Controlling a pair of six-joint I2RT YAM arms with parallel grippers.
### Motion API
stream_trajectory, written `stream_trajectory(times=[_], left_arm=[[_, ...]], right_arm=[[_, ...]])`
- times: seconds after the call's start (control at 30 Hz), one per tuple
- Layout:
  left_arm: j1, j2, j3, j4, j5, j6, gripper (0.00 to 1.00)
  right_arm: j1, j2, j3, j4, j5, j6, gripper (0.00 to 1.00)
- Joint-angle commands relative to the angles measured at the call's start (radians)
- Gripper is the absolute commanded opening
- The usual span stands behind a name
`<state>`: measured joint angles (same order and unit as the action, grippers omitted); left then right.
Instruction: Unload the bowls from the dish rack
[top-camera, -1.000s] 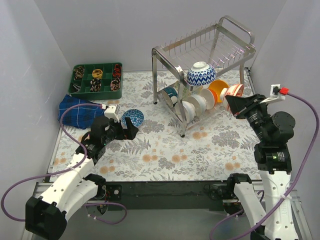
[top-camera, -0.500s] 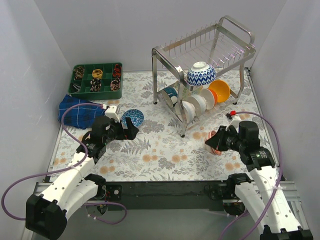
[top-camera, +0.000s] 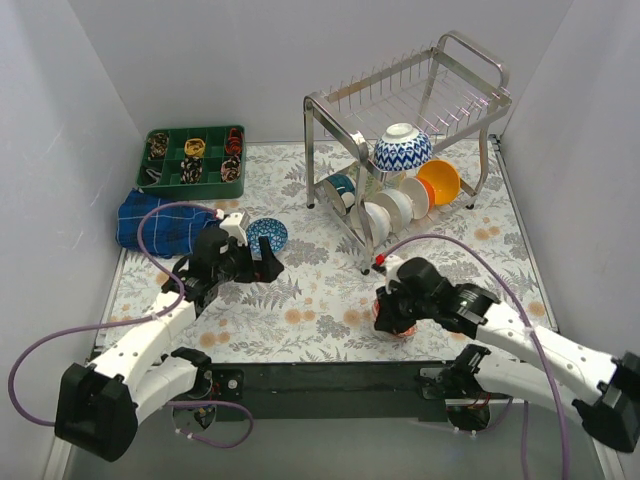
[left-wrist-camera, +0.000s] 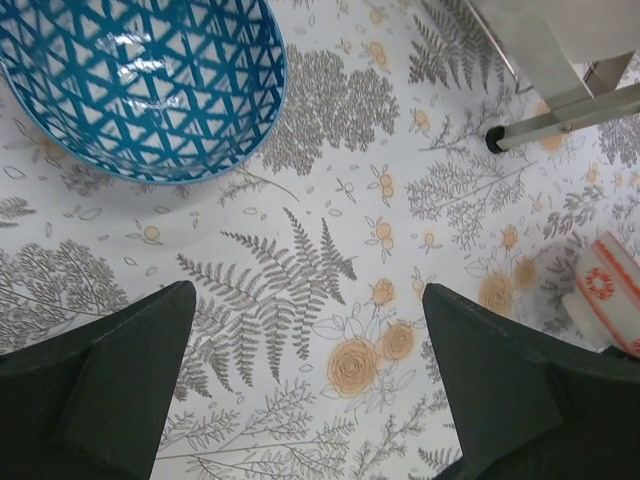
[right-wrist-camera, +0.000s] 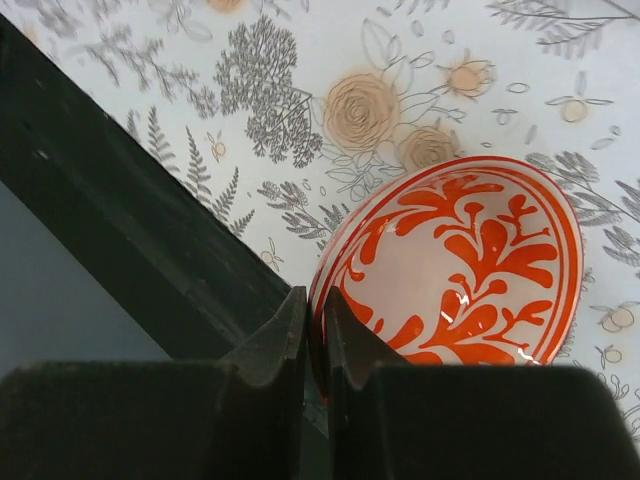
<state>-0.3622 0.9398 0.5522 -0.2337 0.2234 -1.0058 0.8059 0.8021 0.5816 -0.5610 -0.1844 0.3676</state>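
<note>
A: State of right gripper (right-wrist-camera: 313, 300)?
B: Clenched on the rim of the red-and-white patterned ceramic bowl (right-wrist-camera: 460, 265), wall pinched between nearly closed jaws. Swung within the last second from beside the two-tier steel wire dish rack (top-camera: 310, 105) down to the floral mat (top-camera: 320, 300), close to the black table edge (right-wrist-camera: 130, 230). Tilted in the grip; cannot tell whether touching the mat.
A: And left gripper (left-wrist-camera: 308, 300)?
B: Spread wide, grasping nothing, hardly shifted. Just ahead of its fingers, apart from them: blue lattice-patterned bowl (left-wrist-camera: 150, 80), resting on the mat.
A: Meaning for the task?
B: Probably one more bowl unloaded, pending release. Left in the rack: blue-and-white zigzag bowl (top-camera: 403, 148), orange bowl (top-camera: 442, 180), white bowls (top-camera: 390, 210), teal bowl (top-camera: 342, 185).
</note>
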Motion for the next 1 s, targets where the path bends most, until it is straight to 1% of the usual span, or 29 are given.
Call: stream_trajectory(times=[0.0, 0.03, 0.07, 0.1, 0.13, 0.17, 0.27, 0.3, 0.43, 0.6, 0.67, 0.8, 0.9, 0.93, 0.97], left_arm=[[-0.009, 0.065, 0.073, -0.093, 0.088, -0.059, 0.98], [-0.014, 0.074, 0.081, -0.107, 0.094, -0.068, 0.98], [-0.020, 0.092, 0.092, -0.124, 0.096, -0.077, 0.98], [-0.026, 0.102, 0.112, -0.156, 0.097, -0.088, 0.98], [-0.044, 0.111, 0.124, -0.171, 0.097, -0.096, 0.98], [-0.056, 0.116, 0.133, -0.182, 0.091, -0.106, 0.98], [-0.107, 0.135, 0.172, -0.213, 0.083, -0.126, 0.98], [-0.118, 0.146, 0.182, -0.223, 0.080, -0.142, 0.98], [-0.173, 0.181, 0.212, -0.234, 0.074, -0.169, 0.98], [-0.233, 0.238, 0.235, -0.242, 0.079, -0.192, 0.97], [-0.262, 0.255, 0.244, -0.243, 0.058, -0.197, 0.96], [-0.297, 0.286, 0.259, -0.277, -0.013, -0.194, 0.89], [-0.319, 0.315, 0.268, -0.292, -0.039, -0.191, 0.84], [-0.333, 0.320, 0.268, -0.294, -0.045, -0.191, 0.80], [-0.340, 0.326, 0.270, -0.293, -0.051, -0.192, 0.78]], right_arm=[[0.254, 0.138, 0.115, 0.137, 0.242, -0.053, 0.01], [0.300, 0.207, 0.154, 0.154, 0.276, -0.074, 0.01], [0.384, 0.241, 0.176, 0.161, 0.340, -0.132, 0.01], [0.422, 0.277, 0.199, 0.162, 0.367, -0.162, 0.01], [0.458, 0.348, 0.227, 0.164, 0.396, -0.195, 0.01], [0.516, 0.380, 0.271, 0.165, 0.439, -0.255, 0.01], [0.587, 0.485, 0.346, 0.177, 0.488, -0.359, 0.01], [0.598, 0.500, 0.357, 0.187, 0.494, -0.364, 0.01], [0.628, 0.542, 0.382, 0.242, 0.504, -0.472, 0.01], [0.641, 0.554, 0.393, 0.291, 0.500, -0.522, 0.01], [0.642, 0.566, 0.399, 0.291, 0.513, -0.535, 0.01], [0.645, 0.597, 0.409, 0.291, 0.519, -0.542, 0.01], [0.648, 0.614, 0.417, 0.293, 0.520, -0.545, 0.01], [0.650, 0.621, 0.420, 0.291, 0.522, -0.549, 0.01], [0.651, 0.626, 0.422, 0.292, 0.530, -0.550, 0.01]])
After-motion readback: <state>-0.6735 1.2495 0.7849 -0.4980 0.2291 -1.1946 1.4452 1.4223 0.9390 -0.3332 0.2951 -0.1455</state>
